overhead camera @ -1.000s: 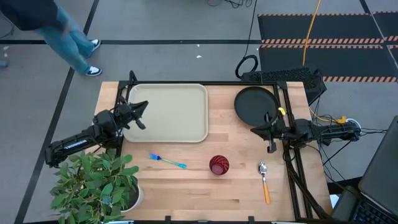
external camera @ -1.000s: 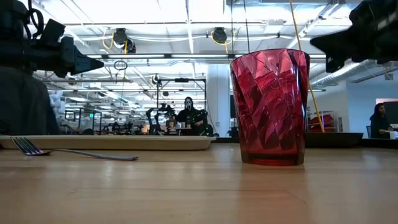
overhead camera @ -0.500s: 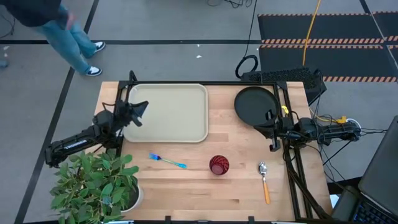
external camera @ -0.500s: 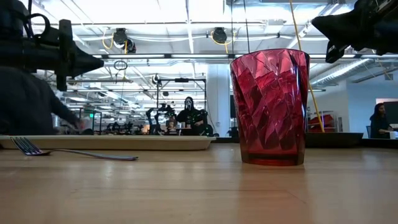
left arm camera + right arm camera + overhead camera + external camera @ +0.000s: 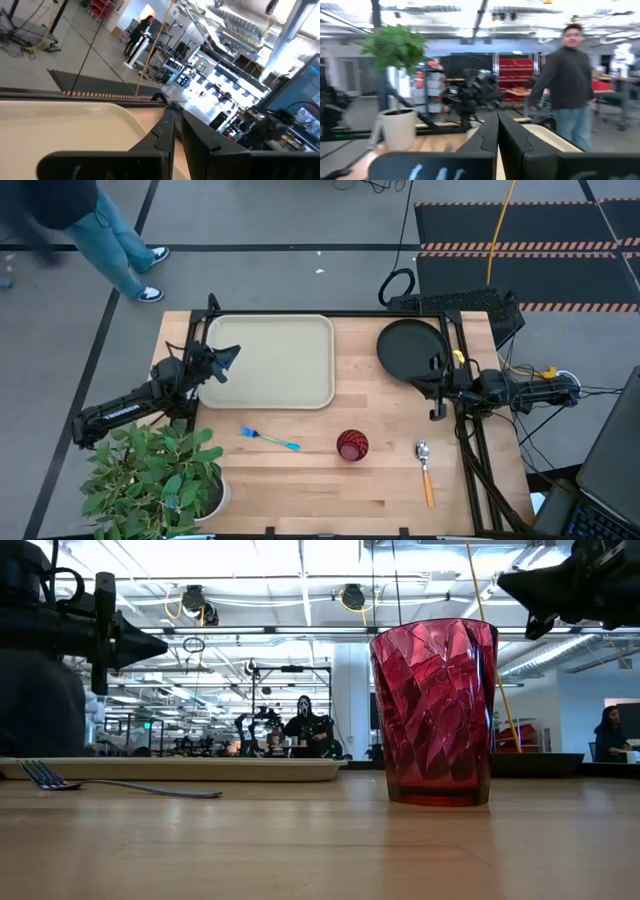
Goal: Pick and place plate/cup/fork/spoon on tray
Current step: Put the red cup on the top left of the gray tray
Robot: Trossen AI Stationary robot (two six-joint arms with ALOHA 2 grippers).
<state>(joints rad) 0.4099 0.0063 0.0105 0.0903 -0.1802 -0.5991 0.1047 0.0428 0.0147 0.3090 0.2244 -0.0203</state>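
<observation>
Nothing placed yet: tray bare at the far left of the bench, all four items outside it.

Left end effector raised over the tray's left edge, fingers pressed nearly together, holding nothing. Right end effector raised at the near rim of the plate, fingers pressed fully together, also holding nothing.

Plate flat at the far right, directly beyond the right end effector and closest of all items to it. Spoon toward the front from the same arm, long axis front to back, bowl pointing away from the front edge. Cup upright, front centre, somewhat nearer the right arm. Fork front left, long axis mostly left to right with slight slant, nearer the left arm.

Probably the plate first, by the right arm; fingers to be spread before lowering onto the rim.
</observation>
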